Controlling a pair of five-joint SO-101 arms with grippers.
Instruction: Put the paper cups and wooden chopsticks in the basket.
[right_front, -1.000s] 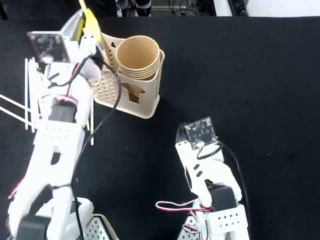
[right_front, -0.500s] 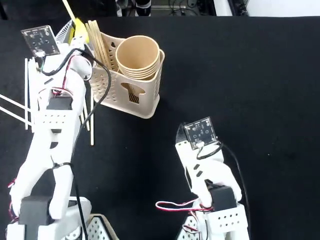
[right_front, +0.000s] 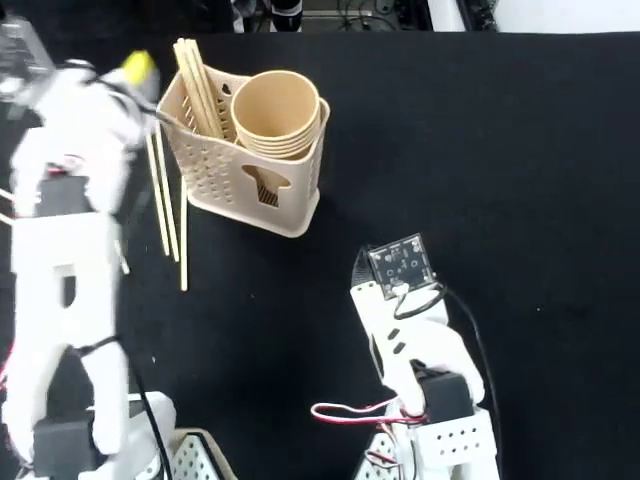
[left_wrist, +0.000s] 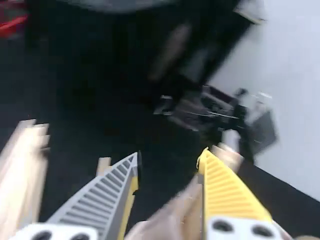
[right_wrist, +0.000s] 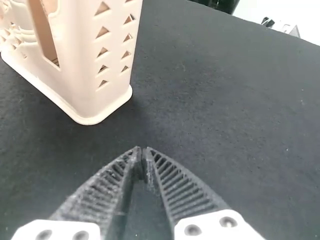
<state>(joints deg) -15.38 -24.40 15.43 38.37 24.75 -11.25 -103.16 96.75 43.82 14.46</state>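
Collecting loose chopsticks (right_front: 162, 215) is the step in hand; left gripper (left_wrist: 168, 156), fingers spread, must descend on those beside the basket (right_front: 290, 200). Right gripper (right_wrist: 142, 150): fingers pressed together.

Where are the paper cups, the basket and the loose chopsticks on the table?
paper cups (right_front: 275, 108), high view, inside of the top cup.
basket (right_front: 225, 185), high view, its perforated front wall.
loose chopsticks (right_front: 184, 250), high view, mid-shaft of one lying beside the basket.

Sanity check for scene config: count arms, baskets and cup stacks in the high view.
Arms: 2, left arm and right arm
Basket: 1
Cup stack: 1
Total: 4
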